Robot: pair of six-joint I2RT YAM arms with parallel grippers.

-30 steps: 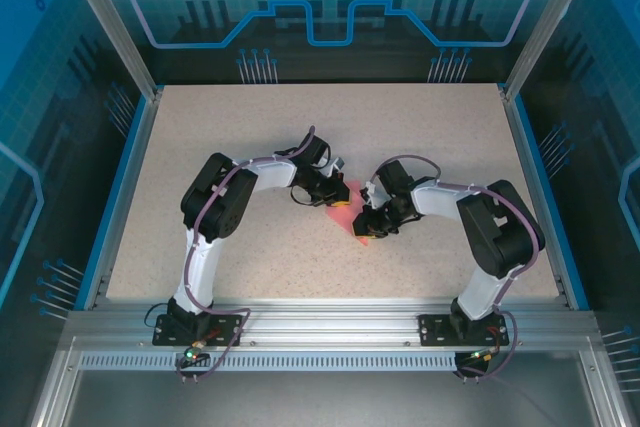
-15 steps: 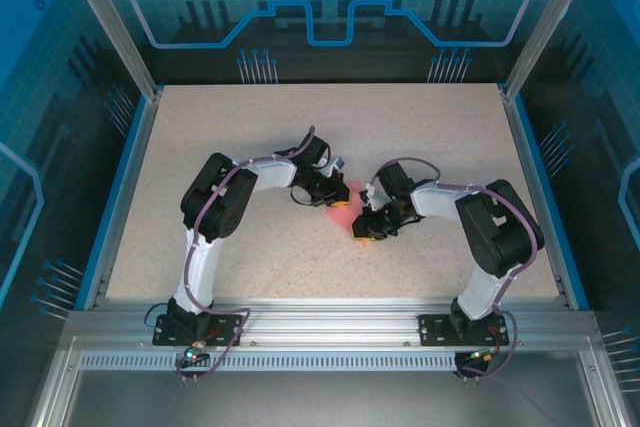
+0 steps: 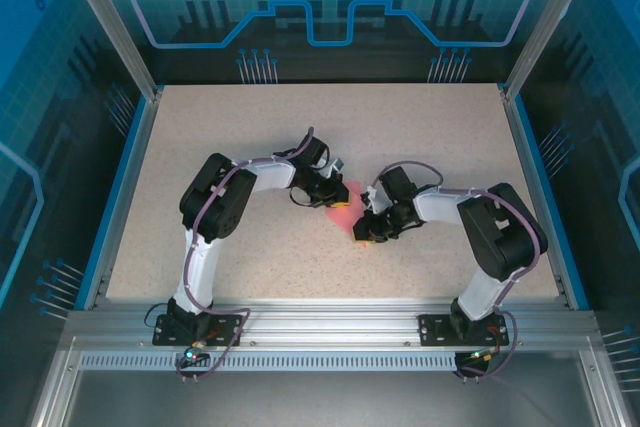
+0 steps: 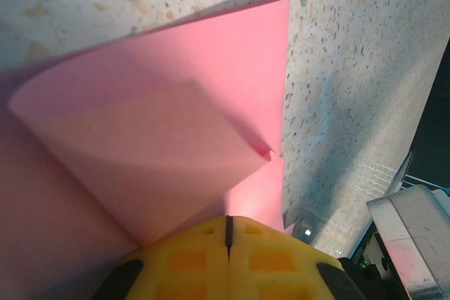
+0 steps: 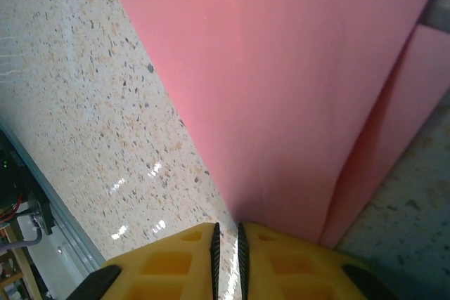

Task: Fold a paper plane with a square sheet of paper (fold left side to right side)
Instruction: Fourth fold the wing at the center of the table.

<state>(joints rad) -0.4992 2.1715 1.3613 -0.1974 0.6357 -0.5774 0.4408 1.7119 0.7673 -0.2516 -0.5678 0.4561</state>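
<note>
As arms [image 3: 215, 197] bend inward, left fingers [image 4: 190, 261] pinch the paper and right fingers [image 5: 172, 265] (yellow) close in on it.

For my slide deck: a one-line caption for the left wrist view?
Mid-fold: the left gripper, jaws shut, pinches the pink paper, its flap curling over the speckled table.

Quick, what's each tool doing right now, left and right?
Left tool: closed, pinching the pink paper.
Right tool: closing on the same paper's edge.
</note>
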